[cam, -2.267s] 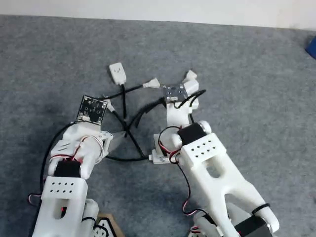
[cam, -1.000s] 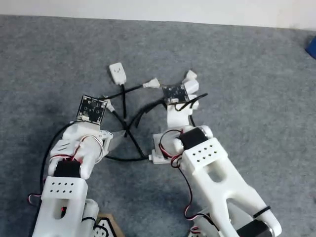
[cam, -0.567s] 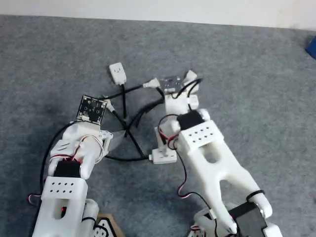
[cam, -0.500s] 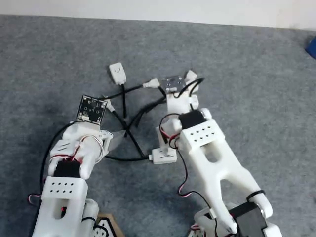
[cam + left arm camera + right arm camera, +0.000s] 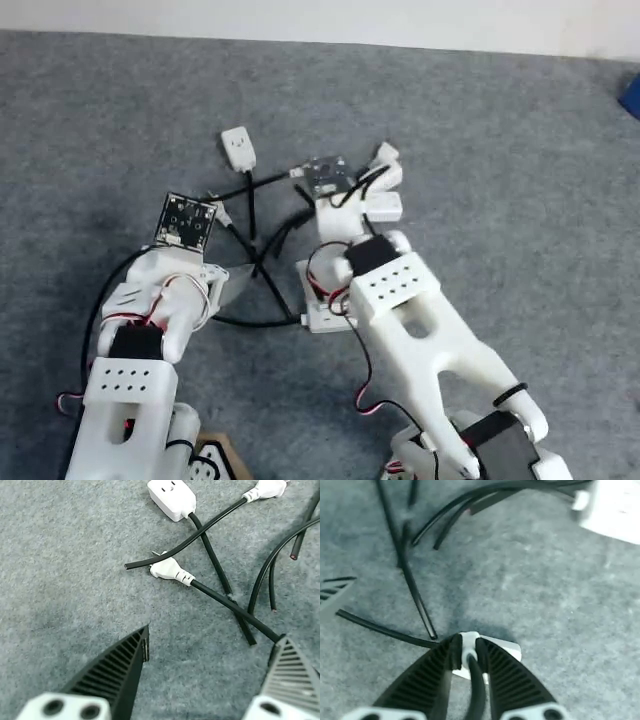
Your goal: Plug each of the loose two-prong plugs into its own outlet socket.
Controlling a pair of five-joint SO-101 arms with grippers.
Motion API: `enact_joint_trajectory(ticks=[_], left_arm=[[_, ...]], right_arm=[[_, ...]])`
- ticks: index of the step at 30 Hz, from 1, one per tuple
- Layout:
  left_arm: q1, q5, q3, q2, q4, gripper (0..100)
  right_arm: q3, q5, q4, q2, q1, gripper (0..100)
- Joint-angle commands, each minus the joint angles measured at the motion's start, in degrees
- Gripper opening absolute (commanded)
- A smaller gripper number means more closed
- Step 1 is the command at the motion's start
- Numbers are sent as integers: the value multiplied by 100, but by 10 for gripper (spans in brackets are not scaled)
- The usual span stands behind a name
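Black ribbed fingers of the right gripper [image 5: 467, 644] are pinched narrow on a white two-prong plug [image 5: 506, 651], whose black cord runs back between them. We see that plug low at the grey carpet [image 5: 560, 595]; whether it touches, we cannot tell. Our left gripper [image 5: 215, 635] stands wide apart and holds nothing. Just beyond its fingertips a second plug [image 5: 167, 570] lies loose on the carpet, with a cut cord end [image 5: 128, 566] passing close by its prongs. Farther out sits a white outlet socket [image 5: 172, 497], its cord crossing the others, and a third plug [image 5: 270, 487] lies near it. From above, another socket [image 5: 325, 315] lies just beside the right arm, at the edge of the tangled cords.
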Motion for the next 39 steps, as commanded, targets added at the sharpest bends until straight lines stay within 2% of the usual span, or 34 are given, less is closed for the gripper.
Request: enact_joint_trajectory(ticks=[1, 7, 20, 29, 34, 39], left_arm=[[-40, 35, -22, 22, -97, 364], [-40, 35, -22, 22, -88, 364], [-40, 35, -22, 22, -70, 364], [-40, 35, -13, 22, -70, 364], [-40, 35, -13, 22, -70, 364], [-40, 35, 40, 22, -97, 364]], right_arm=[[31, -9, -57, 4, -136, 5], [4, 0, 145, -4, -66, 5], [4, 527, 796, -1446, 1305, 5], [866, 677, 171, -1508, 875, 5], [901, 651, 163, -1508, 418, 5], [884, 651, 154, -1508, 391, 5]])
